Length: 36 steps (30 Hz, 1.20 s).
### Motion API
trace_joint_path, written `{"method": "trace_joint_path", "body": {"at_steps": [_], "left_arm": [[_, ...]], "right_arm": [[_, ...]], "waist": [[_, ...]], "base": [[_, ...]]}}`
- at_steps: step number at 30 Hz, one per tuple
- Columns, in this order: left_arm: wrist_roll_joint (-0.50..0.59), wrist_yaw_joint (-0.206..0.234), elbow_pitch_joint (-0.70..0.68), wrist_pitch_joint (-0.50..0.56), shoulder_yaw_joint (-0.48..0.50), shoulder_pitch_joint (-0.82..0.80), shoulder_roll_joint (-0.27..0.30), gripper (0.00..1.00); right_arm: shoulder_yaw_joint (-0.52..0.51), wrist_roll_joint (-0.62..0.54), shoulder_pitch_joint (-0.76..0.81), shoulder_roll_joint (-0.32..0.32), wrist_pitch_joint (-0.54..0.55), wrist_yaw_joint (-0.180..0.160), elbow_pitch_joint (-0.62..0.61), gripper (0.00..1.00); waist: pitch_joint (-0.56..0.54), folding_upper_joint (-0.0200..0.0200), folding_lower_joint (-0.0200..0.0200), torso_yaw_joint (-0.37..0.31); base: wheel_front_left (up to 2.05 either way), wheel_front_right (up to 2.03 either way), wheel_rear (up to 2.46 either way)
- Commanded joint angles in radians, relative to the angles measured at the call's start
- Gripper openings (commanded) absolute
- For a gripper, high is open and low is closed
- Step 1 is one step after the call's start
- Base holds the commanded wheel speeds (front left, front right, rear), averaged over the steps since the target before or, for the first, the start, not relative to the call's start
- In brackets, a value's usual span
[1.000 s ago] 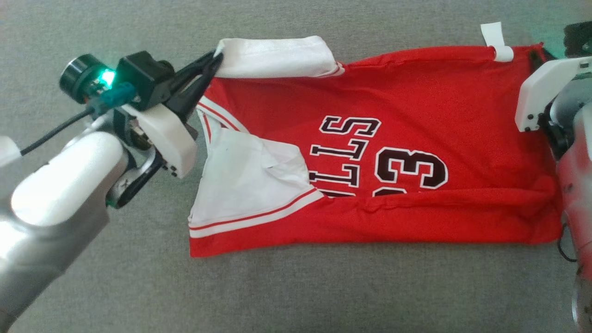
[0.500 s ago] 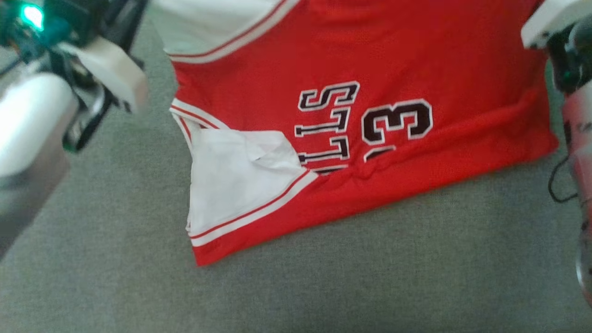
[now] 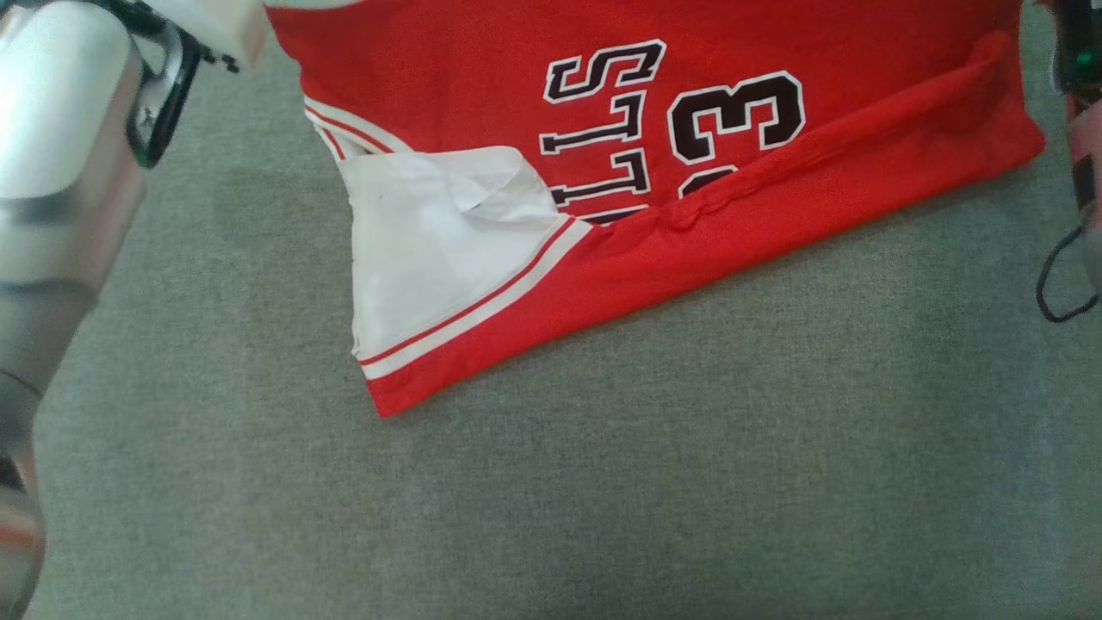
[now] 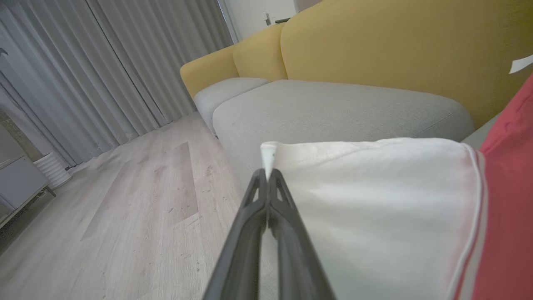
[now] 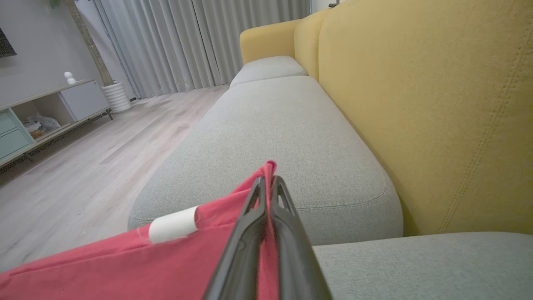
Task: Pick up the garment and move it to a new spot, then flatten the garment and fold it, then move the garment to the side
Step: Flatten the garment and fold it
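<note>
The garment (image 3: 654,198) is a red jersey with white trim, black lettering and the number 3. Its upper part is lifted off the grey cushion (image 3: 603,482) while its lower edge still rests there. In the left wrist view my left gripper (image 4: 266,173) is shut on a white corner of the garment (image 4: 374,200). Over in the right wrist view my right gripper (image 5: 268,181) is shut on a red corner of the garment (image 5: 125,266), next to a white tag (image 5: 173,224). The left forearm (image 3: 52,172) shows at the head view's left edge.
The grey seat cushion stretches wide in front of the garment. A yellow sofa back (image 5: 437,104) rises behind the seats. Beyond the sofa are a wooden floor (image 4: 125,200), grey curtains (image 4: 104,62) and a low cabinet (image 5: 46,112). A black cable (image 3: 1063,275) hangs at the right.
Both arms have lifted the garment's far edge up and out of the head view's top. The right gripper closed on its red corner. The near fold has slid away from me.
</note>
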Motion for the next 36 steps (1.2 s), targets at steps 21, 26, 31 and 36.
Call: {"method": "trace_joint_path", "body": {"at_steps": [21,26,31,36], "left_arm": [[-0.136,-0.140,-0.257,0.164,-0.084,0.304,0.108,0.00],[-0.167,-0.143,-0.414,0.290,-0.139,0.378,0.175,0.00],[-0.216,-0.125,-0.582,0.395,-0.166,0.442,0.241,0.00],[-0.257,-0.105,-0.684,0.462,-0.175,0.470,0.281,0.00]], "right_arm": [[0.378,0.339,0.280,-0.278,0.147,-0.001,-0.138,0.00],[0.512,0.312,0.328,-0.371,0.178,-0.001,-0.184,0.00],[0.594,0.328,0.354,-0.445,0.206,-0.001,-0.191,0.00],[0.657,0.347,0.354,-0.478,0.246,-0.001,-0.182,0.00]], "waist": [[-0.156,0.0000,-0.0002,0.094],[-0.171,0.0000,-0.0002,0.110],[-0.182,0.0000,-0.0002,0.112],[-0.190,0.0000,-0.0002,0.106]], "base": [[0.00,0.00,0.00],[0.00,0.00,0.00],[0.00,0.00,0.00],[0.00,0.00,0.00]]}}
